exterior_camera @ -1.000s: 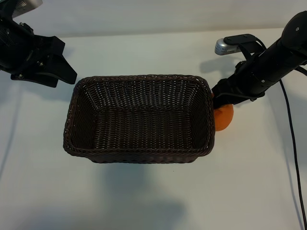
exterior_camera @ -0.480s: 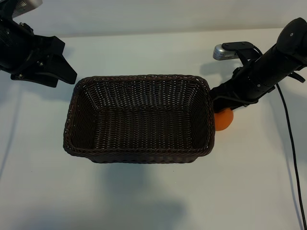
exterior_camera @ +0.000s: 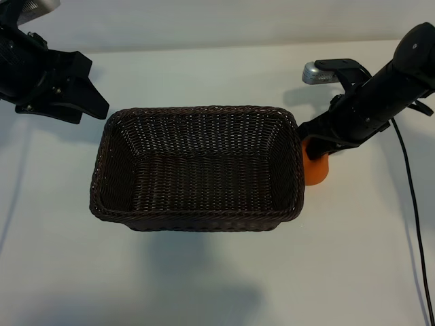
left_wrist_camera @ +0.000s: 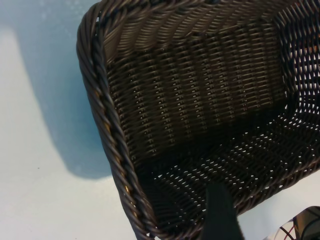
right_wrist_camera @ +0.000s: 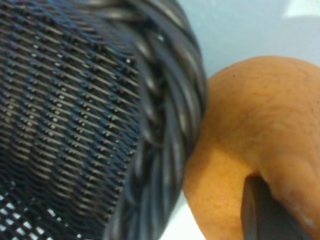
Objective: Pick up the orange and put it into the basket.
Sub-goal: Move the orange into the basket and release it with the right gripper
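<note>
Wicker basket [exterior_camera: 197, 170] holds nothing, orange [exterior_camera: 316, 170] outside against its wall — right gripper [exterior_camera: 314, 151] clenched on it.

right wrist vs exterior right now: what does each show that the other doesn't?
Right wrist only: the dimpled skin of the orange pressed against the braided rim of the basket, with a dark fingertip on the fruit.
Exterior only: the whole basket, its inside empty, the right gripper, and the left gripper parked beyond its far left corner.
Both: orange outside the basket.
</note>
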Tool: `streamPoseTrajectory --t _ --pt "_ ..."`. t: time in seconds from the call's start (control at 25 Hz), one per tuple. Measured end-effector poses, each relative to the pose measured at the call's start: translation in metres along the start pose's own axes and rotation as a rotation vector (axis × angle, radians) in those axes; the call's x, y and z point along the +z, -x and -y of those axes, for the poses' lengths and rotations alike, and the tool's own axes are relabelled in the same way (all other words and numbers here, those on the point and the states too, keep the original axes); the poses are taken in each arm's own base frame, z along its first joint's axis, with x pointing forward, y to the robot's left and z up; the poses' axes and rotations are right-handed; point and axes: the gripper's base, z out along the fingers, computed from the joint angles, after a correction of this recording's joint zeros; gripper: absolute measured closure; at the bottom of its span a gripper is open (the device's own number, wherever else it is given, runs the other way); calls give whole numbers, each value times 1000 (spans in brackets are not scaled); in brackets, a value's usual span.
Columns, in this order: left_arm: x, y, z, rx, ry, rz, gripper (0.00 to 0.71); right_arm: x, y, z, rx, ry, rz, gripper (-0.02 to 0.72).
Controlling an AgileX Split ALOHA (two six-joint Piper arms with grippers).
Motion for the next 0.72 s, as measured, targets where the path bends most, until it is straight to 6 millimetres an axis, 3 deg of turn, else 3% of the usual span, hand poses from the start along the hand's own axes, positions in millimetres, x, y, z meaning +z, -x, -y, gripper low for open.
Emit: streamPoseTrajectory --t 0.36,0.72 --pt "0 0 0 0 0 0 208 -57 -4 6 33 -38 40 613" --pt "0 0 0 0 0 0 208 -124 -16 -20 -6 -83 146 614"
